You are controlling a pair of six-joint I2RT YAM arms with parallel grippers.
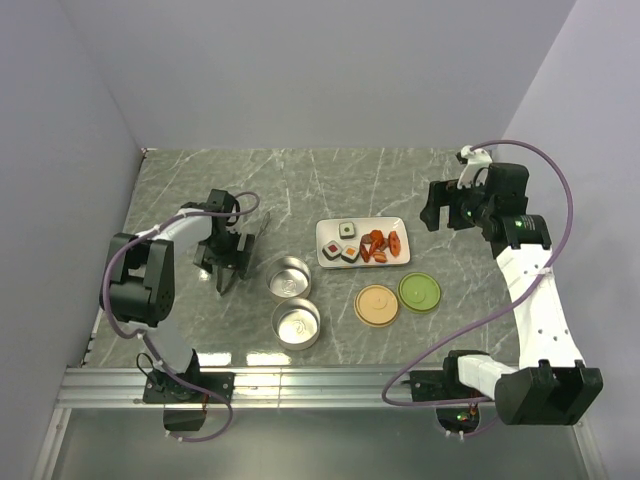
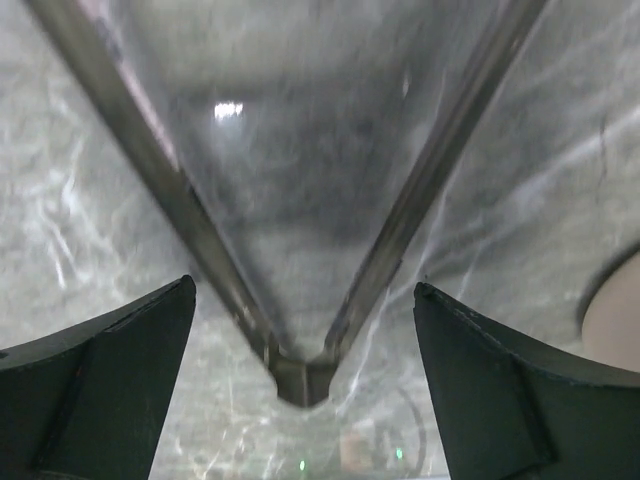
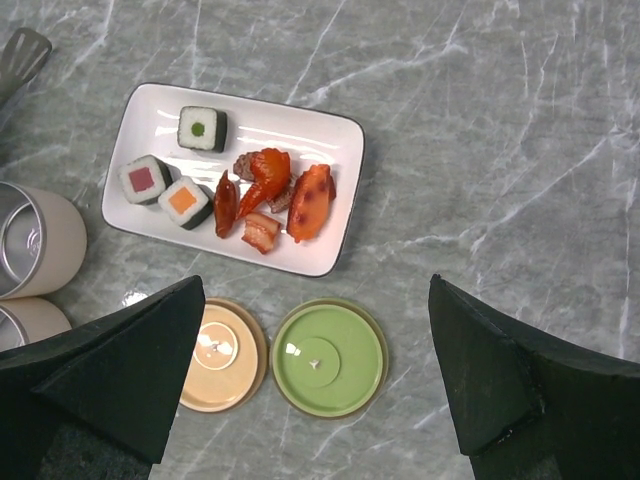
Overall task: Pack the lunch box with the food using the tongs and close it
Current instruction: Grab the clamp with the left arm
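Tongs (image 2: pixel 303 378), tips outside left-wrist view

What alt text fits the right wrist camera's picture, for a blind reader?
A white plate holds three sushi blocks and orange-red chunks on a grey marbled table. Near it lie a tan lid and a green lid, framed by the open right claw.

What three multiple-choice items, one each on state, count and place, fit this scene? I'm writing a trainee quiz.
1. The two tins are: A open, B lidded, C stacked.
2. Sushi rolls on the plate: A two, B three, C five.
3. The tongs lie: A on the plate, B in a tin, C on the table between the left fingers.
Answers: A, both insides show; B, three rolls are seen; C, their joint sits between the open fingers.
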